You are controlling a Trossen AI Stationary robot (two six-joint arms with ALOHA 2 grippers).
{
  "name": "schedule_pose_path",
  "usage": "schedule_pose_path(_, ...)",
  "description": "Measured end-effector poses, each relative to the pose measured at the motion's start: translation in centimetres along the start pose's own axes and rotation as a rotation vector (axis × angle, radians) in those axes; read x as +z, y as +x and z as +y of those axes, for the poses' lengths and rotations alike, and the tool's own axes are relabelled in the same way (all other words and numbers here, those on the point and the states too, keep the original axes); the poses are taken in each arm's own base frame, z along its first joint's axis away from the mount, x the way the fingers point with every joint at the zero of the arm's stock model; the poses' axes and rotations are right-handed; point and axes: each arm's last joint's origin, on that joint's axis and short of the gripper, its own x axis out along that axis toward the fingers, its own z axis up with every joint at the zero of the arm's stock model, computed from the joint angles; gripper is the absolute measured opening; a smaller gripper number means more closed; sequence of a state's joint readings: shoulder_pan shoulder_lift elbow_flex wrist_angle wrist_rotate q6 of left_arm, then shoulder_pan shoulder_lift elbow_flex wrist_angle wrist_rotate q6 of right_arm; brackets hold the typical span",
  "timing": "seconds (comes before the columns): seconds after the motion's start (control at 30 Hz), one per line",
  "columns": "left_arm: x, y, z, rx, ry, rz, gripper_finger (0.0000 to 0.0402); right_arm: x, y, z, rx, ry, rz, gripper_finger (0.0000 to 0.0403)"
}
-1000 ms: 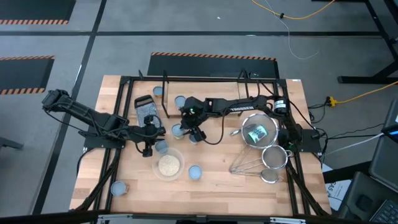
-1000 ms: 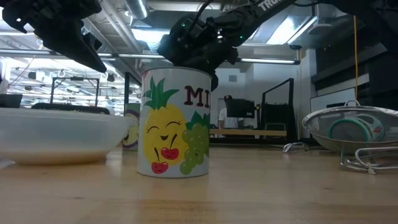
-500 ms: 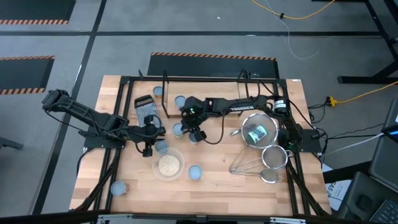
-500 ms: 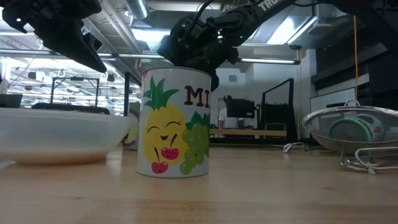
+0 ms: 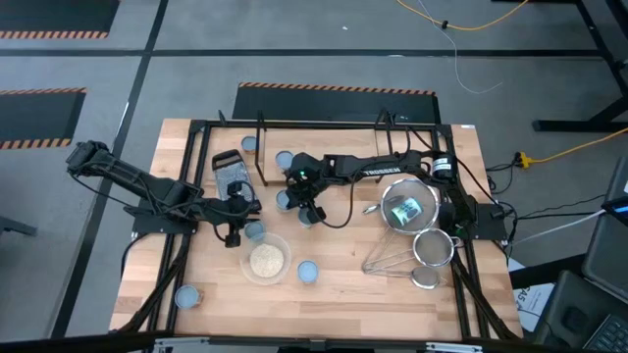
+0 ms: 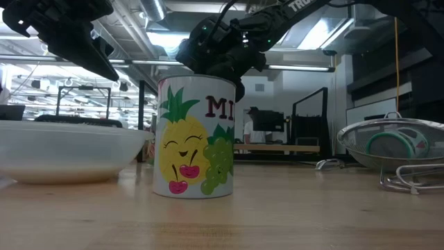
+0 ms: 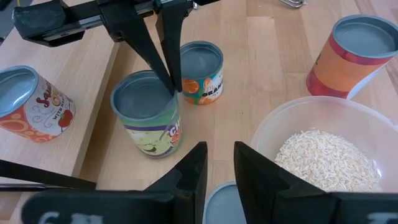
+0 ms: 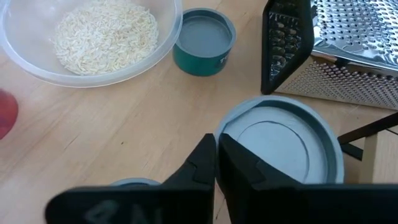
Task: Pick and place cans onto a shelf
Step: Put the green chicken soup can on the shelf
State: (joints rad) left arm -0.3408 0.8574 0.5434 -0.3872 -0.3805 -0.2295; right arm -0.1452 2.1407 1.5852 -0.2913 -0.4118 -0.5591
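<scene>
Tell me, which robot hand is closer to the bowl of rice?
The left. The left gripper hangs just beside the bowl of rice, at its rim. The right gripper sits farther off, over the cans near the middle of the table.

High view: taken from overhead, straight down; the whole table (image 5: 334, 275) is covered, floor around it at the frame edges.

Low view: set at tabletop height, level, facing the room beyond; one can (image 6: 195, 137) is seen very near, centre frame, a bowl (image 6: 66, 149) at left.

Left wrist view: aimed down at close range; the same bowl (image 7: 323, 146) fills the lower right.

Right wrist view: also close and downward; the bowl (image 8: 87, 37) sits upper left. The bowl is shared by all four views (image 5: 266, 260).
</scene>
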Motion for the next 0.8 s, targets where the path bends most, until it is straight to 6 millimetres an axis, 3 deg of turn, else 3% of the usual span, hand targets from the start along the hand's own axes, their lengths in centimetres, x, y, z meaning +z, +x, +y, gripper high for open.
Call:
schedule_pose_path(0.23, 0.0, 0.0, 0.0, 0.000, 0.000, 0.000, 0.0071, 0.6, -0.8, 0.0, -0.004, 0.004, 0.000, 0.0007)
schedule_pose_path(0.43, 0.0, 0.0, 0.0, 0.000, 0.000, 0.000, 0.0074, 2.5, -2.2, -0.3, 0.013, 0.017, 0.022, 0.0006)
schedule_pose_path(0.8, 0.0, 0.0, 0.0, 0.000, 0.003, 0.000, 0.0072, 8.6, -7.1, -0.8, 0.015, -0.008, 0.002, 0.0008)
